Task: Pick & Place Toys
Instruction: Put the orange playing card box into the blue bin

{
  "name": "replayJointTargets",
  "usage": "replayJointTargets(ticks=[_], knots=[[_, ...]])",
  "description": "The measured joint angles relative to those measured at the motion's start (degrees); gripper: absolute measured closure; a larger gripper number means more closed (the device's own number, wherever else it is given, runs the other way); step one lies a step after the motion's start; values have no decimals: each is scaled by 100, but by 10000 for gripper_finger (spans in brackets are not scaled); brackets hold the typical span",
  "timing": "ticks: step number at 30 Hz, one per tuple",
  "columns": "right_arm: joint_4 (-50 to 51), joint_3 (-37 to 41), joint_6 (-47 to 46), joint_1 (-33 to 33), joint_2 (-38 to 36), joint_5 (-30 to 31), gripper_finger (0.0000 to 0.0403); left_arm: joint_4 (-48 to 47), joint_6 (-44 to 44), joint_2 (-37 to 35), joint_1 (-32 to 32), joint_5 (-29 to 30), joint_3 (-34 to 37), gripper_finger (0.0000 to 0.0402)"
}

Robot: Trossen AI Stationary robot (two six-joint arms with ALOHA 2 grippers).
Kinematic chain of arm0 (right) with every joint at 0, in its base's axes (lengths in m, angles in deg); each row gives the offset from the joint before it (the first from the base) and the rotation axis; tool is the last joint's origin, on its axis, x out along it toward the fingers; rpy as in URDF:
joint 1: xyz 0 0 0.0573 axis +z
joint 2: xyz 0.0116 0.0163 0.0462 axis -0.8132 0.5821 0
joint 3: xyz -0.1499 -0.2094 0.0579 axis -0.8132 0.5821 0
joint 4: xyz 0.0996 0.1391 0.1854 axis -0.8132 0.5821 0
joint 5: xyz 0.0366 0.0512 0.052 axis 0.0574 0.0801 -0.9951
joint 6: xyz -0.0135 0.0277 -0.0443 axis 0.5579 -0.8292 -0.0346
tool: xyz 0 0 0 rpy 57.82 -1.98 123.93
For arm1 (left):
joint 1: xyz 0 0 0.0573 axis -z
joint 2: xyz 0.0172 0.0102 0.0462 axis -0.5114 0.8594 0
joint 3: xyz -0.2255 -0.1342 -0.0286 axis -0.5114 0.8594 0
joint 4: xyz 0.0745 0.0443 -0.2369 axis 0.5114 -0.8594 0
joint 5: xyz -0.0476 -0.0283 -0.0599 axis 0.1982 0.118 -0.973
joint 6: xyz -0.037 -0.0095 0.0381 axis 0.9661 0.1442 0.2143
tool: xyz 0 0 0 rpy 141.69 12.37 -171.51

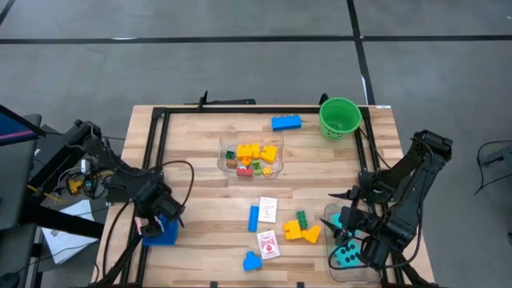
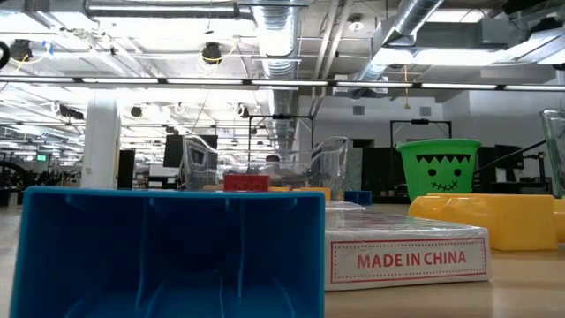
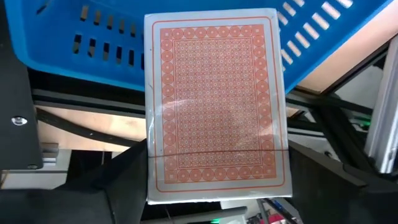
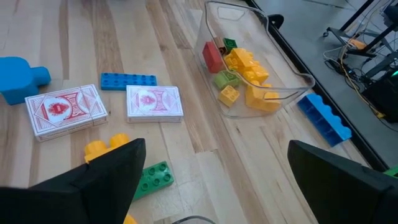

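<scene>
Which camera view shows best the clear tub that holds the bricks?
The right wrist view: the clear tub shows large, with the yellow, green and red bricks inside distinct. The high view shows it small at the table's middle. The low view shows its walls and some red and yellow bricks inside, far behind. The left wrist view misses it.

2 dark jointed arms, black cables looping beside them, each with broad matte-black fingers (image 4: 106, 171).
</scene>
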Motion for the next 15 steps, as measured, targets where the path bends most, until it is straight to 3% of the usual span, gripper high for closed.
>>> replayJointTargets(ticks=[15], knots=[[-44, 0, 0, 0, 0, -22, 19, 46, 318, -4, 176, 116, 0, 73]])
